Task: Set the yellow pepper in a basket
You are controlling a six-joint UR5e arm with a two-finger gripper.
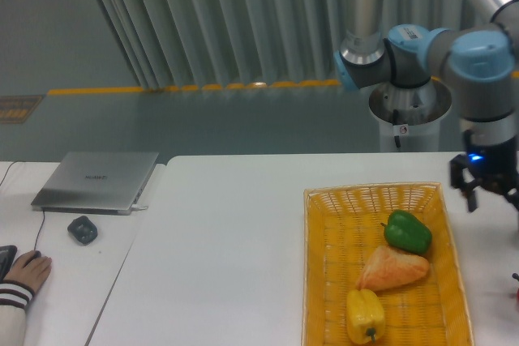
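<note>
The yellow pepper point(365, 316) lies inside the basket point(324, 224) near its front edge, stem toward the camera. The basket is a large yellow-orange wicker tray on the right of the white table. The gripper point(490, 192) hangs from the arm just beyond the basket's far right corner, above the table. Its fingers are spread apart and nothing is between them. It is well clear of the yellow pepper.
A green pepper point(407, 232) and an orange-tan triangular piece point(392, 268) also lie in the basket. A closed laptop point(97, 180), a dark mouse point(82, 228) and a person's hand point(24, 269) are at the left. A small red thing point(516, 279) shows at the right edge.
</note>
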